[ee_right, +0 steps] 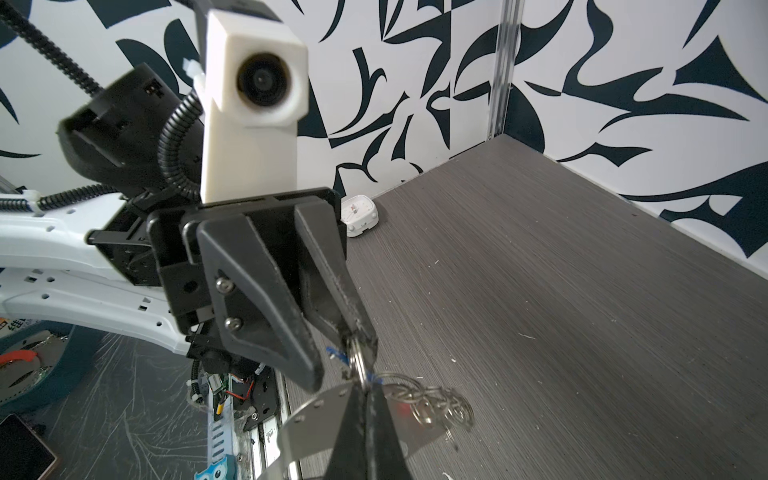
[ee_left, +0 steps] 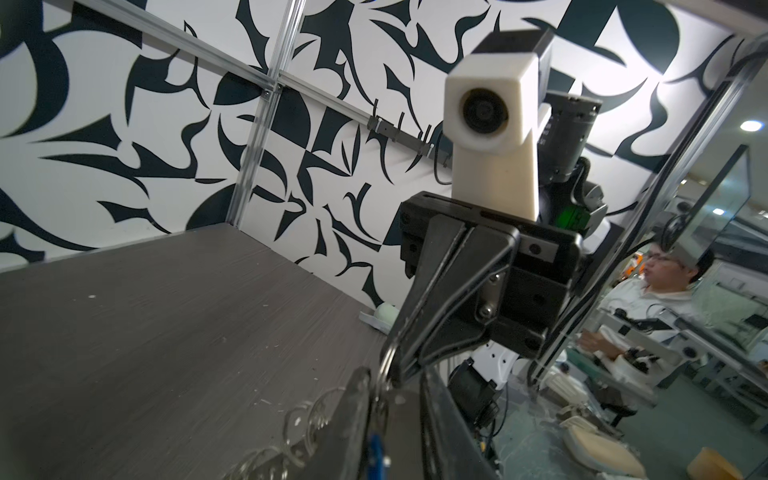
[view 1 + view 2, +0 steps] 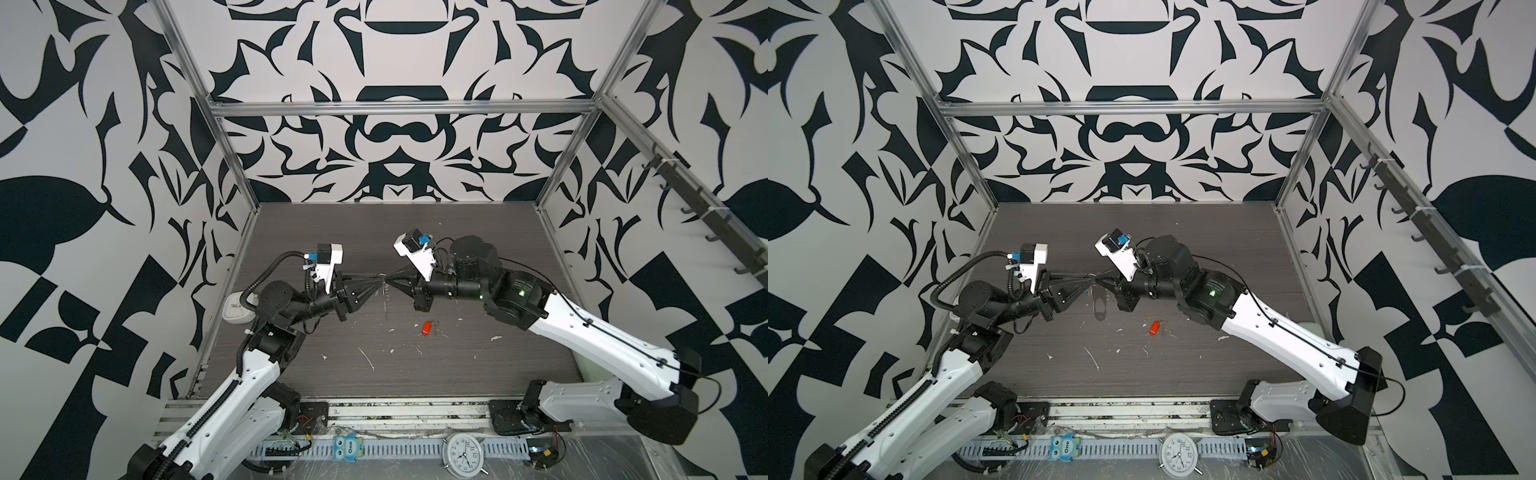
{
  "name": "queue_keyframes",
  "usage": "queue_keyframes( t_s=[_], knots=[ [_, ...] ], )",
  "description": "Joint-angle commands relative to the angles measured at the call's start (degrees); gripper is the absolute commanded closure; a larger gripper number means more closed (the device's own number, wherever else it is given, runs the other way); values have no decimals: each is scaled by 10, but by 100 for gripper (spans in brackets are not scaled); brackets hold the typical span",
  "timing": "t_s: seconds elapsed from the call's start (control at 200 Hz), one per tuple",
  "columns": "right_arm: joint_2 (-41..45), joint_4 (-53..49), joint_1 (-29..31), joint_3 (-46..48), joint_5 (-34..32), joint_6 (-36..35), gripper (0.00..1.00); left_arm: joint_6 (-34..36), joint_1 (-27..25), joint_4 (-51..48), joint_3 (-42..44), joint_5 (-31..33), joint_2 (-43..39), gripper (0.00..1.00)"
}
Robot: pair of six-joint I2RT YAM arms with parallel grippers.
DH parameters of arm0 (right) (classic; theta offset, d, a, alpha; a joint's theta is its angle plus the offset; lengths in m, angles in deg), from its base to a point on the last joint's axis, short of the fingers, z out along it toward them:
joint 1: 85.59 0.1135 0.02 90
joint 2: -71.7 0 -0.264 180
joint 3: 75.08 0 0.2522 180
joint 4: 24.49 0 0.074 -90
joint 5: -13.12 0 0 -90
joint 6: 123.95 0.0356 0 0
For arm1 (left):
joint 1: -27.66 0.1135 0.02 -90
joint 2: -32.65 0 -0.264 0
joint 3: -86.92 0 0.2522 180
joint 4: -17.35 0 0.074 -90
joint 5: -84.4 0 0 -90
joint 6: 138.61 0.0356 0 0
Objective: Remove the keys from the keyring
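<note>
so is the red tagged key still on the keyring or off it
Off. The red-tagged key lies on the table, apart from the keyring, which hangs in the air where the left tool and right tool meet.

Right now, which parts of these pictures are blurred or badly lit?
Left wrist view: keyring and blue tag out of focus, being very close. Right wrist view: keyring mildly soft, table sharp. Both top views: evenly lit, red tag clear.

blue tag (image 2: 376,453) blurred (mostly hidden), keyring (image 1: 307,413) cropped at edge
</note>
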Motion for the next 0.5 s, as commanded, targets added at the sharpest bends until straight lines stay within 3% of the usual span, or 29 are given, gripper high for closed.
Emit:
queue_keyframes(
  t_s=[0.0, 0.19, 0.375, 0.495],
  knots=[
    [8, 43, 4, -4, 6, 5, 100, 1, -2, 18, -14, -3, -6, 83],
    [10, 44, 4, -2, 2, 8, 100, 2, -2, 3, -18, -1, -19, 100],
    [21, 46, 4, 3, -9, 18, 100, 10, -2, -42, -33, 2, -37, 100],
    [42, 48, 4, 17, -51, 31, 78, 27, -2, -105, -53, 3, -52, 100]
  ],
)
